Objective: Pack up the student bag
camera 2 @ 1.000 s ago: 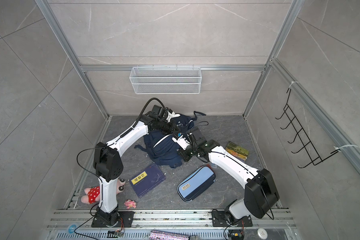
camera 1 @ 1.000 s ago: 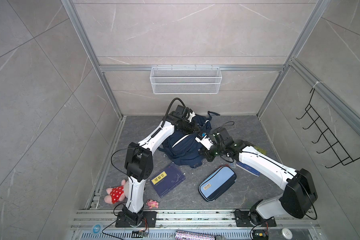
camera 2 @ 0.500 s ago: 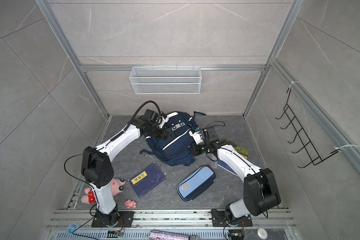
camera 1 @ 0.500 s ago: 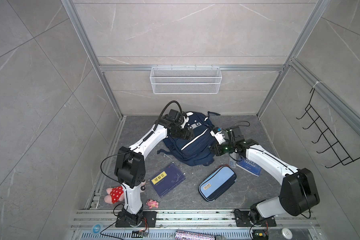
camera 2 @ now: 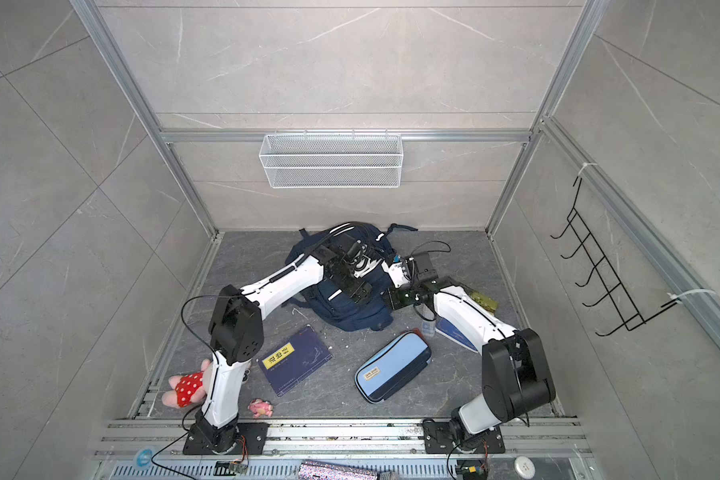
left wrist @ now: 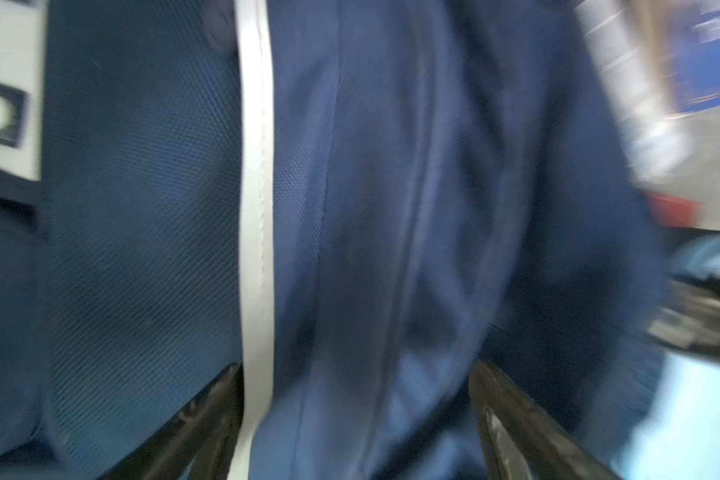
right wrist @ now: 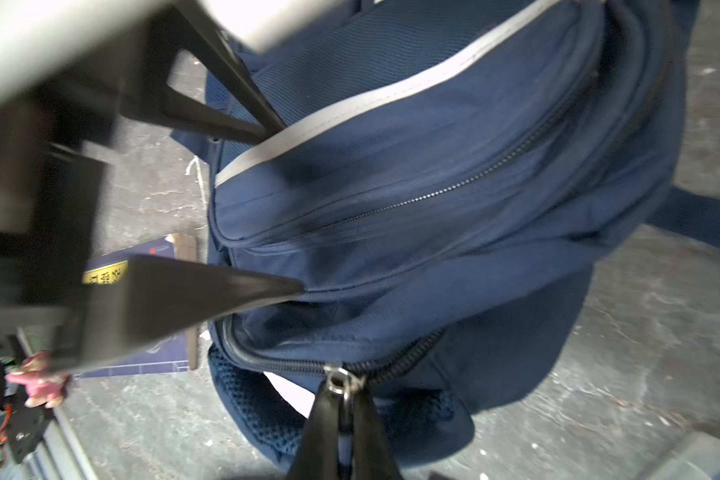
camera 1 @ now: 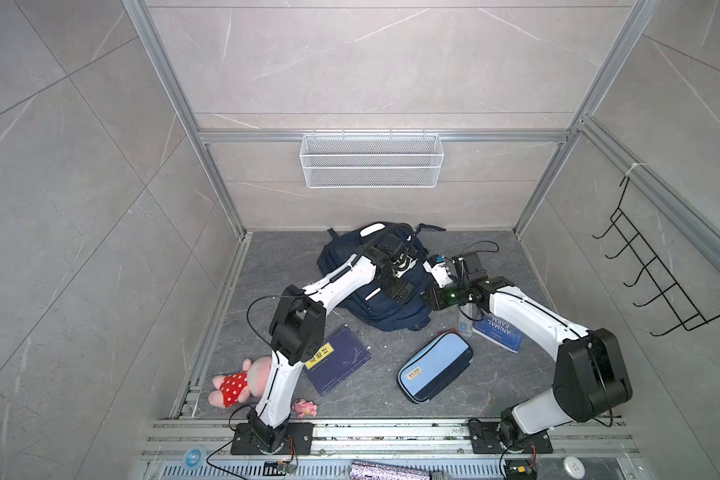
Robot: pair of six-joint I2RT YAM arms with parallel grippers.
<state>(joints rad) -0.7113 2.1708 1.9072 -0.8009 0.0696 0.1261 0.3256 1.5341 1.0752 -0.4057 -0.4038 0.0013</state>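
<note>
The student bag [camera 1: 352, 259] [camera 2: 308, 259], a navy backpack with white stripes, lies on the floor near the back wall. My left gripper [camera 1: 400, 289] [camera 2: 358, 291] stands open over its front. Its black fingers [left wrist: 208, 419] straddle the fabric [left wrist: 142, 208] beside a white stripe [left wrist: 256, 187], with nothing pinched between them. My right gripper [camera 1: 430, 297] [camera 2: 392, 299] [right wrist: 341, 401] is shut on the main zipper's pull [right wrist: 338, 383] at the bag's [right wrist: 433, 166] right side. The right wrist view also shows the left gripper [right wrist: 290, 206] spread on the front pocket.
In front of the bag lie a light-blue pencil case [camera 1: 435, 368], a navy notebook with a yellow label [camera 1: 337, 359], a blue book [camera 1: 497, 332] and a clear bottle [camera 1: 465, 322]. A pink plush [camera 1: 238, 384] and a small pink toy [camera 1: 305, 407] sit by the left arm's base.
My left gripper has opened and moved from the bag's back edge to its front. The bag, bunched up before, now lies spread out. The right gripper stays shut.
</note>
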